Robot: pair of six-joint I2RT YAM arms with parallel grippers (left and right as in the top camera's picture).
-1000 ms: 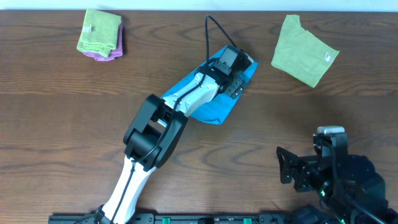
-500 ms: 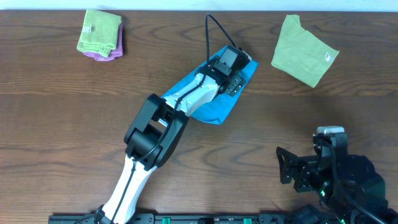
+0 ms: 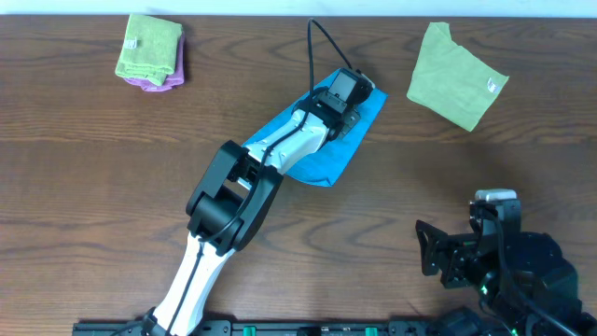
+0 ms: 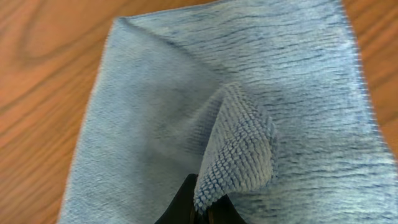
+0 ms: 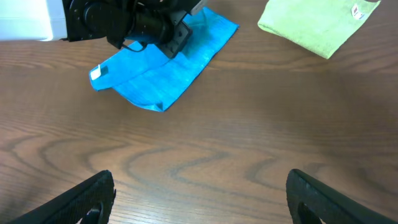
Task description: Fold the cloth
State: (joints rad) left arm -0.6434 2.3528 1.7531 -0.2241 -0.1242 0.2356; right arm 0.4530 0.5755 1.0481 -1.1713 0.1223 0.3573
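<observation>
A: Status — where's the cloth (image 3: pixel 317 163)?

B: Mid of the desk (image 3: pixel 93 187), far side; long axis diagonal, near-left to far-right. My left pincer (image 4: pixel 198 214) is clamped on a raised flap nr its far end. My right pincer (image 5: pixel 200 186) gapes wide, well apart — left arm's nearer.

A: Count?

B: 1 blue cloth, 2 lime-green cloths (image 3: pixel 457 65), 1 purple cloth (image 3: pixel 157 84) under one of them.

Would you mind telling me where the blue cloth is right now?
Overhead, the blue cloth lies mid-table, pinched by the left gripper, left of the loose green cloth.
</observation>
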